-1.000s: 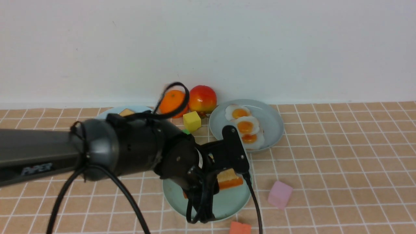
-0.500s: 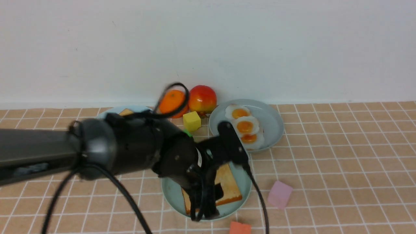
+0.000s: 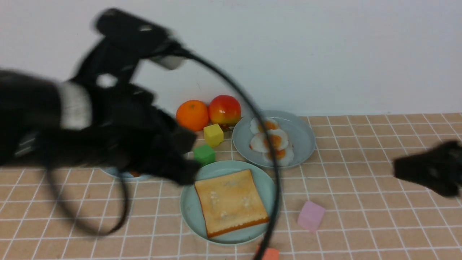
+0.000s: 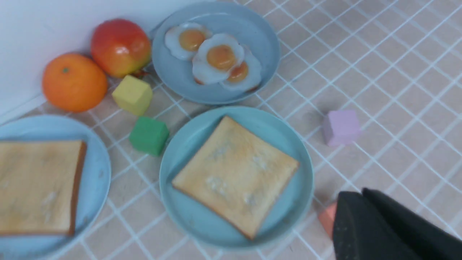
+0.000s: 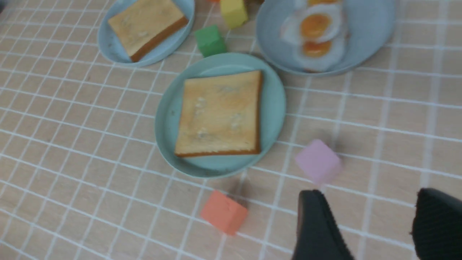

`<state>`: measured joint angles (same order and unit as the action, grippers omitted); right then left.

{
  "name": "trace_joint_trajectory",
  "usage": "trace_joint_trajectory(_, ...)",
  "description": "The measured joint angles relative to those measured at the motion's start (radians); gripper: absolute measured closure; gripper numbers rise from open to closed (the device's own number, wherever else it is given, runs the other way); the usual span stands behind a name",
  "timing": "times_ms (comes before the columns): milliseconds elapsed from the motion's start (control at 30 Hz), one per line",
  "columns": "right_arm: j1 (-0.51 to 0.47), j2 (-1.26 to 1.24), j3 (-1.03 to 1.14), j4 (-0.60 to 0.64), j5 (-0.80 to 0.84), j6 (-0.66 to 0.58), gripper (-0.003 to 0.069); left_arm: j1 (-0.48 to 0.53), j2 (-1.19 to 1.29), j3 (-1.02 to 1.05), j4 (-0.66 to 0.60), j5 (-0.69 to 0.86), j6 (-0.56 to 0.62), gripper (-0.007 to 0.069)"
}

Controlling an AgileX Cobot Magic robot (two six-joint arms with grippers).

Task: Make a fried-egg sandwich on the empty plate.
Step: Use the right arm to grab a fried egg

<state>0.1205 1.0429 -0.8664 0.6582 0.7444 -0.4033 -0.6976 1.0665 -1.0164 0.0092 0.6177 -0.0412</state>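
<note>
Toast (image 3: 231, 202) flat on mint plate (image 3: 189, 213); left tool (image 4: 355, 196) closed, empty; right tool (image 5: 371, 193) agape, empty.

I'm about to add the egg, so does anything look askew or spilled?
Nothing stands out. The toast lies flat inside the mint plate, only slightly turned; the three eggs overlap neatly on the grey-blue plate.

Left pincer (image 4: 355, 196) released toast (image 3: 231, 202), rose away, seemingly closed; toast now flat on mint plate (image 3: 267, 184); right pincer (image 5: 371, 195) entered.
</note>
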Motion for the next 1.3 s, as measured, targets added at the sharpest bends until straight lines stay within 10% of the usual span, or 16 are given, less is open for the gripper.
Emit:
trace_joint_trajectory(433, 0.017, 0.735, -0.453, 0.121, -0.019, -0.134, 0.0288, 0.000, -0.542, 0.513, -0.017, -0.259, -0.188, 0.0638)
trace_joint_trajectory(1300, 0.031, 1.351, -1.063, 0.164, -0.049, -0.069, 0.0230, 0.000, -0.614, 0.556, -0.017, -0.332, -0.223, 0.0638)
